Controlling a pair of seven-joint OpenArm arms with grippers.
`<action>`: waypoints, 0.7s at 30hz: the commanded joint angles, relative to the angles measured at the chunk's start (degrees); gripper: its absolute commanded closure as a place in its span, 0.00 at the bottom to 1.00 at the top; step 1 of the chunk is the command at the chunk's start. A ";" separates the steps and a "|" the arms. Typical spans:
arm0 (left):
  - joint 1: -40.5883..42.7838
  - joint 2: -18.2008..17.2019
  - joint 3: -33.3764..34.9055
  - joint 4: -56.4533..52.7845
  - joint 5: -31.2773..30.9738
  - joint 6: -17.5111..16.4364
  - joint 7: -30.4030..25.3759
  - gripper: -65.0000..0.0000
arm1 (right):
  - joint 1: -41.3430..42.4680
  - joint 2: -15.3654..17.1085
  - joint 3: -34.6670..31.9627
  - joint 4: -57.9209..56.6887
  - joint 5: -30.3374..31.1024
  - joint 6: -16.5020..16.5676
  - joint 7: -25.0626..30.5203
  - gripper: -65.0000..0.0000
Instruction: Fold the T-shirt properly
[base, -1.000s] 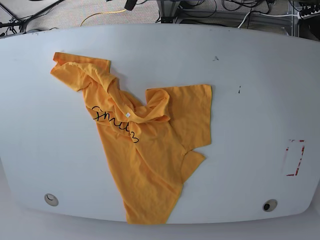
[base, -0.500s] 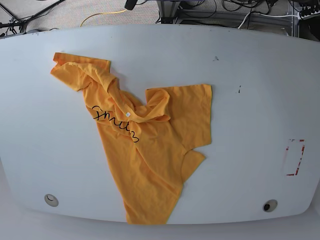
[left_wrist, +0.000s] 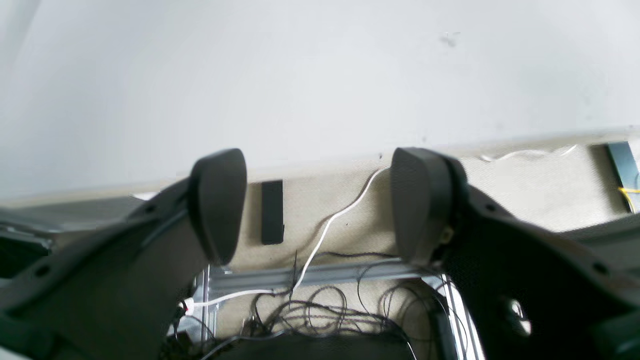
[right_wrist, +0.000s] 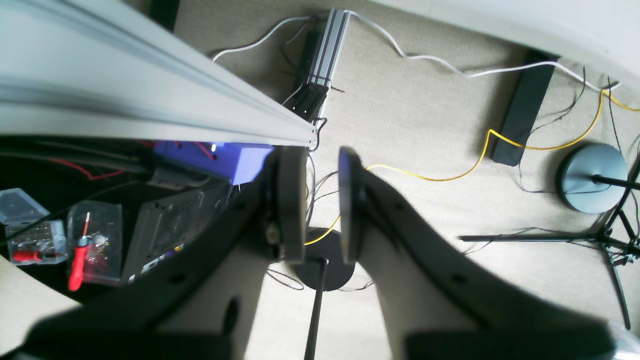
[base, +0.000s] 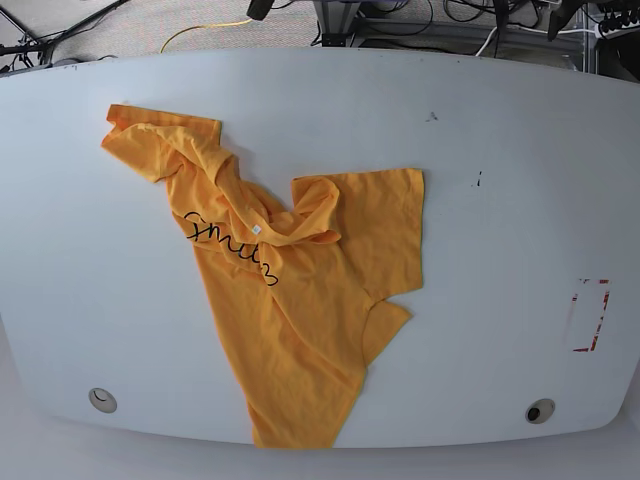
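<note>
The orange-yellow T-shirt (base: 300, 310) lies crumpled on the white table (base: 500, 200), left of centre. It is bunched toward the far left corner, with its hem at the front edge. Black cursive lettering (base: 232, 245) and a small white tag (base: 256, 229) show near the neck. My left gripper (left_wrist: 317, 165) is open and empty, over the table's far edge. Its dark fingertips (base: 500, 10) show at the top right of the base view. My right gripper (right_wrist: 320, 155) is off the table over the floor. Its jaws are nearly together with nothing between them.
A red rectangular marking (base: 588, 315) sits on the table's right side. Two round holes (base: 101, 400) (base: 540, 410) lie near the front edge. Cables, a metal frame rail (right_wrist: 150, 100) and stand bases (right_wrist: 592, 177) are on the floor beyond the table.
The T-shirt has not moved. Dark fingertips have come into the top right edge of the base view.
</note>
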 joint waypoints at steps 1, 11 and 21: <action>0.94 -0.14 -0.24 0.87 -0.46 0.25 -1.06 0.36 | 0.08 0.05 0.73 0.98 0.38 0.05 1.13 0.85; -6.09 0.03 0.11 0.87 -0.37 0.16 -0.98 0.35 | 10.36 -0.22 7.50 0.89 14.27 0.67 0.69 0.84; -8.81 -0.14 -0.24 1.22 -0.11 0.16 -0.98 0.13 | 21.18 1.37 7.59 0.80 16.82 5.77 -5.46 0.62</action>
